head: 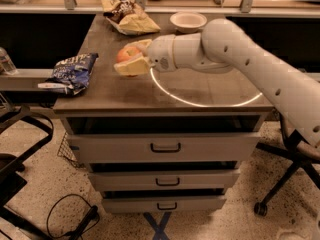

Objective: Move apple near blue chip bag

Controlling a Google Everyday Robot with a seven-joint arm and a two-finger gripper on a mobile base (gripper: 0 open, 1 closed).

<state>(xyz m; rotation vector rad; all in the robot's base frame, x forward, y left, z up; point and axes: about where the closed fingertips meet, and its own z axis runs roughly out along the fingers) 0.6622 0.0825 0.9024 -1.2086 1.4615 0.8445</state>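
Observation:
The red-orange apple point(127, 53) is held between the pale fingers point(131, 67) of my gripper point(132, 57), just above the brown tabletop at its middle left. The gripper is shut on the apple. The white arm reaches in from the right. The wrinkly dark-blue chip bag point(71, 72) lies at the table's left edge, partly overhanging it, a short way left of the apple.
A yellow-and-brown snack bag point(129, 20) and a white bowl point(188, 20) sit at the back of the table point(200, 91). Drawers point(165, 147) are below the top. Office chairs stand at the left point(20, 149) and right point(290, 169). A cable lies on the floor.

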